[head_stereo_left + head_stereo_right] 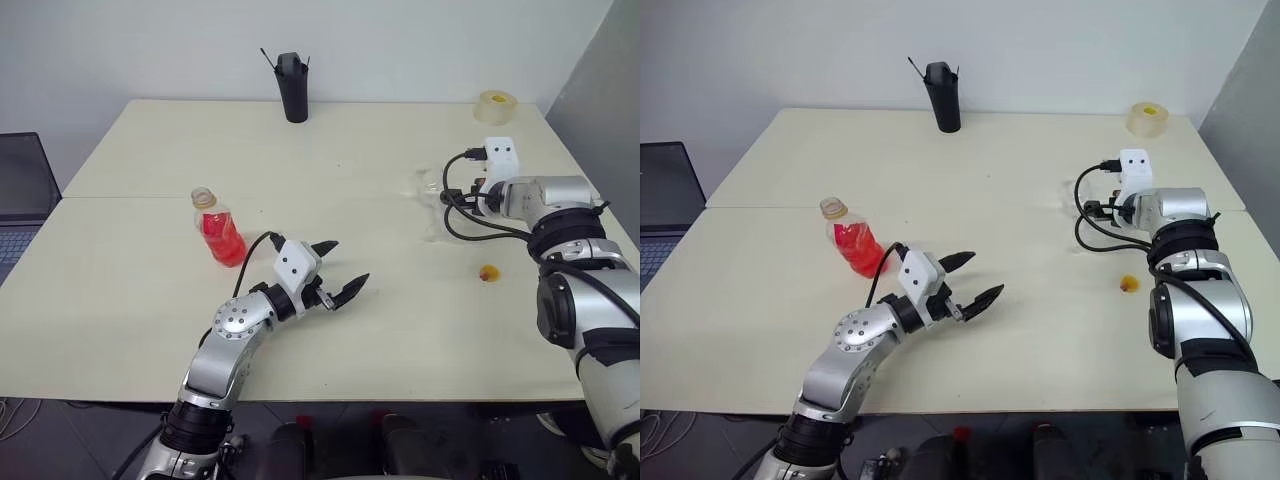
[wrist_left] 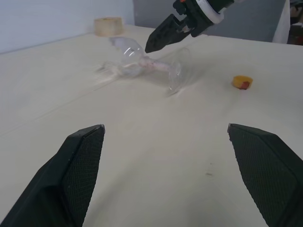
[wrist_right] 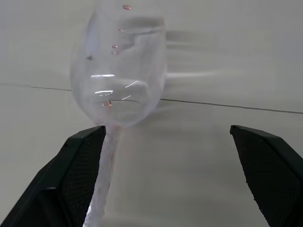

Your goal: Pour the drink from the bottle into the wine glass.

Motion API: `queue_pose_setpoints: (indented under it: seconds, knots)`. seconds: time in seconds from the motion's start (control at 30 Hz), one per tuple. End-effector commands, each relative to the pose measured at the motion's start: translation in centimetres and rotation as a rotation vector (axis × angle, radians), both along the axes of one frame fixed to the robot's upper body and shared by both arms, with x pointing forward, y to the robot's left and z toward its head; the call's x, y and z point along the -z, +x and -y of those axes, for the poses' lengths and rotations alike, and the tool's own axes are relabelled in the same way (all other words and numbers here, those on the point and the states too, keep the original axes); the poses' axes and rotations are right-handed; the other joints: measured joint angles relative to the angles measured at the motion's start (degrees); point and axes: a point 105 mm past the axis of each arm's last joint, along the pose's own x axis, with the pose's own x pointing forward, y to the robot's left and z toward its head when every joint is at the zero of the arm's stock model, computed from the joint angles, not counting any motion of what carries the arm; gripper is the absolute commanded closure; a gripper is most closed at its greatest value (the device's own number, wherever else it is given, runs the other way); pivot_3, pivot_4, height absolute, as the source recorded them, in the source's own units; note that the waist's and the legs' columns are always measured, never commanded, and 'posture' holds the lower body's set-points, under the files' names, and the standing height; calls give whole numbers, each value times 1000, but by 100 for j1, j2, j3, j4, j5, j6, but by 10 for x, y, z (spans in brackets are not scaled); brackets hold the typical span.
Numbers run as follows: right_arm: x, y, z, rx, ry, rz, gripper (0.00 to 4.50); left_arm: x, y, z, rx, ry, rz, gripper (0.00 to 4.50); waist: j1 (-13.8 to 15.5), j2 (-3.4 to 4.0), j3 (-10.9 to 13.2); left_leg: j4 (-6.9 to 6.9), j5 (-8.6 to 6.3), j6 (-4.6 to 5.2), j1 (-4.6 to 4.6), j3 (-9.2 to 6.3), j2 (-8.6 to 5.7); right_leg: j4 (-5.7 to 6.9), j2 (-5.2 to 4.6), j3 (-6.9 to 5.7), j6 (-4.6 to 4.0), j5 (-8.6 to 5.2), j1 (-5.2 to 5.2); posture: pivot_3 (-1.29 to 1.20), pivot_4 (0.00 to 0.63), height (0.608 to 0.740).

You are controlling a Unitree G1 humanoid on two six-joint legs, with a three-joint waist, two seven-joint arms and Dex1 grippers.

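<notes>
We see the bottle (image 1: 215, 228) standing uncapped at the left centre of the frame on the cream surface (image 1: 330, 150), its lower part holding the red-pink drink (image 1: 222, 240). Just right of it and lower, the left tool (image 1: 340, 270) hangs with its fingers spread wide, holding nothing. At the right of the frame the wine glass (image 1: 430, 190) lies on its side by the right tool (image 2: 158, 40), whose fingers are also spread wide and empty; in the right wrist view small red drops cling to the bowl. A small yellow-and-red cap (image 1: 489, 273) lies lower right. A black cup (image 1: 292, 87) stands at the top centre and a tape roll (image 1: 497, 105) at the upper right.
</notes>
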Motion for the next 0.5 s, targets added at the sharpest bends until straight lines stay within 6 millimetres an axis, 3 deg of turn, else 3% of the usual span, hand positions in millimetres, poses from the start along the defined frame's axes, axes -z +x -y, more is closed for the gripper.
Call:
queue_pose_setpoints:
  seconds: [0.03, 0.23, 0.33, 0.5]
  knots:
    - [-7, 5, -13, -40, -9, 30, 0, -8, -3, 0, -15, -9, 34, 38, -10, 0, 0, 0, 0, 0, 0, 0, 0, 0, 0, 0, 0, 0, 0, 0, 150, 740]
    - [15, 3, -20, -50, -33, -19, 0, -4, -4, -2, -42, -7, 27, 38, 4, 0, 0, 1, 1, -2, -2, -2, -2, 0, -2, -2, 0, 0, 0, 0, 150, 740]
    - [25, 1, -17, -36, -52, -35, 604, -2, -5, -4, -58, -7, 25, 0, 7, 1, 0, 1, 1, -2, -2, -2, -3, -1, -3, -2, 0, 0, 0, 0, 150, 740]
    - [32, 0, -15, -26, -65, -52, 2265, 0, -6, -4, -70, -6, 22, 0, 8, 1, 0, 1, 1, -2, -1, -2, -2, 0, -2, -2, 0, 0, 0, 0, 150, 740]
